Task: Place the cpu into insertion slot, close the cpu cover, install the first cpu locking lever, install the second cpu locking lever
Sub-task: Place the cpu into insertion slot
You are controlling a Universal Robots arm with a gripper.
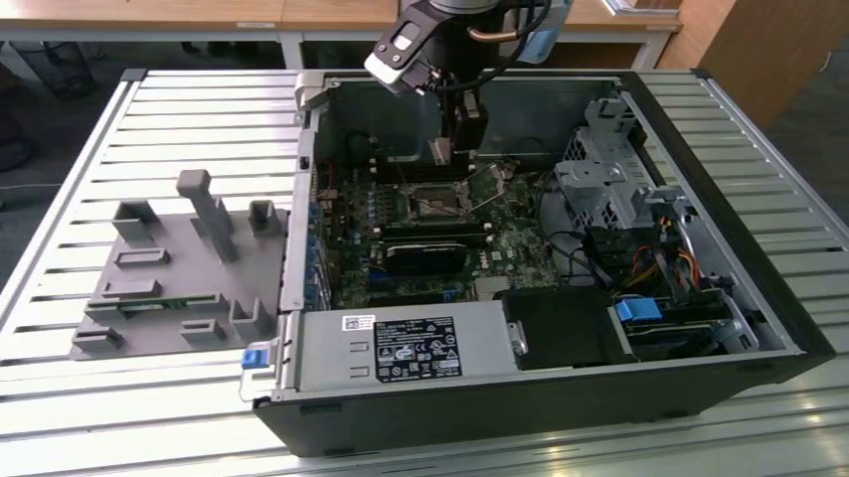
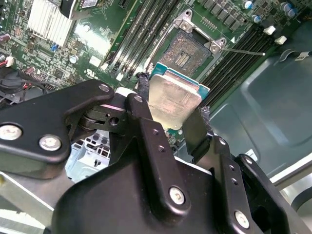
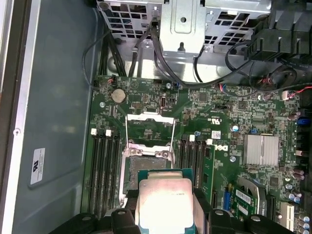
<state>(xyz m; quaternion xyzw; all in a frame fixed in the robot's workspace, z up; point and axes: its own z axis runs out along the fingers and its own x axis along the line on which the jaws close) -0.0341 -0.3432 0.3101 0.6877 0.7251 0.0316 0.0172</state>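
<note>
My gripper (image 2: 170, 114) is shut on the cpu (image 2: 173, 97), a flat square chip with a dull silver top and a green edge, gripped by two opposite edges. I hold it in the air just above the insertion slot (image 2: 187, 48), a dark square socket with a silvery rim on the green motherboard (image 3: 219, 112). The chip (image 3: 165, 204) hides part of the socket (image 3: 130, 170) below it. Beside the socket, the cpu cover (image 3: 148, 127) lies folded open. In the exterior view my gripper (image 1: 444, 149) hangs inside the open computer case, over the socket (image 1: 435, 204).
Long black memory slots (image 3: 105, 170) flank the socket on both sides. A finned heat sink (image 3: 261, 148), cables (image 3: 146, 53) and a metal drive cage (image 1: 603, 184) crowd the case. A grey fixture tray (image 1: 173, 268) lies on the slatted table at the exterior view's left.
</note>
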